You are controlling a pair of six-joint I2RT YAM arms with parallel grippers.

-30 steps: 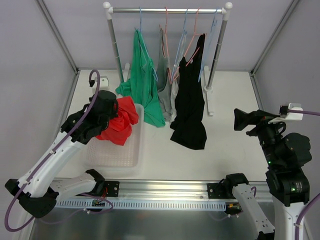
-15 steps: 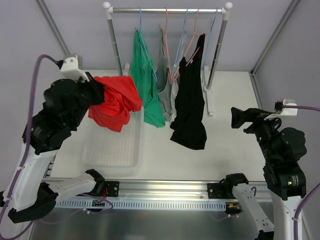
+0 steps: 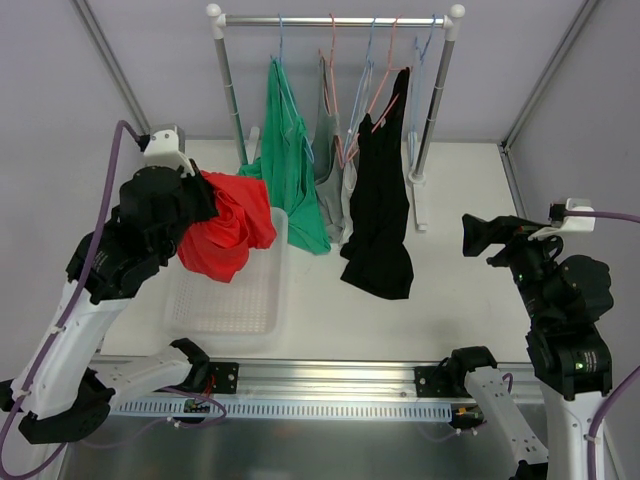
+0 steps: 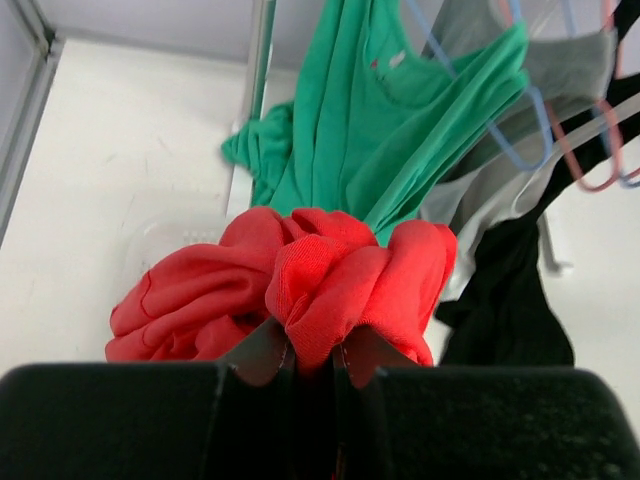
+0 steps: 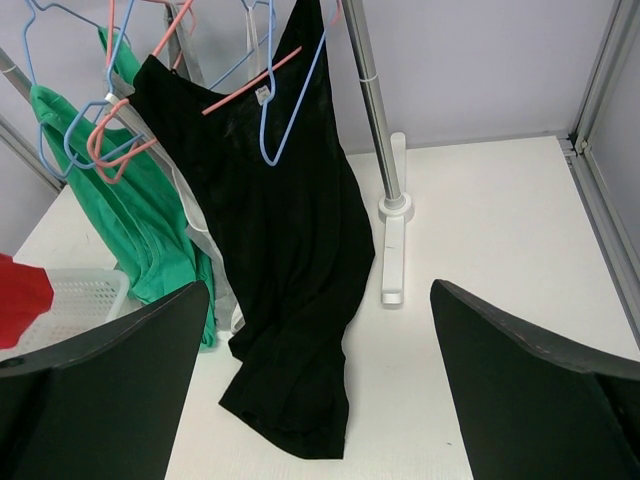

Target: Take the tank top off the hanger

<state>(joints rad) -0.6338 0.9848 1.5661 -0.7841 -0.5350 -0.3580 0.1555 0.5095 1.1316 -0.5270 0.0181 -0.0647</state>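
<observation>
Tank top: crumpled red fabric tank top (image 3: 226, 226), off any hanger, bunched and hanging from the left hand at about 9 o'clock on the bench.
Left hand: black two-finger left hand (image 3: 203, 196), jaws pinched narrow on a fold of the red tank top; the wrist view shows the cloth squeezed between the two fingers (image 4: 268, 352).
Below it: translucent white plastic basket (image 3: 262, 318), lying on the bench at 8 o'clock; the red bundle hangs over its far left part, and I cannot tell whether the cloth touches it.
Nearest neighbour: green tank top (image 3: 292, 170) on a blue wire hanger, just at 3 o'clock of the red bundle, its hem draping down to the bench.
Further along: grey tank top (image 3: 328, 150), then long black tank top (image 3: 380, 215) on a pink wire hanger (image 3: 380, 100).
Rail: silver metal clothes rail on silver metal uprights (image 3: 330, 19), standing at 12 o'clock and carrying all the hangers.
Right hand: black right hand (image 3: 478, 238), at 3 o'clock, well apart from the clothes, jaws spread wide and holding nothing, pointing towards the black tank top.
Surface: white bench (image 3: 460, 190).
</observation>
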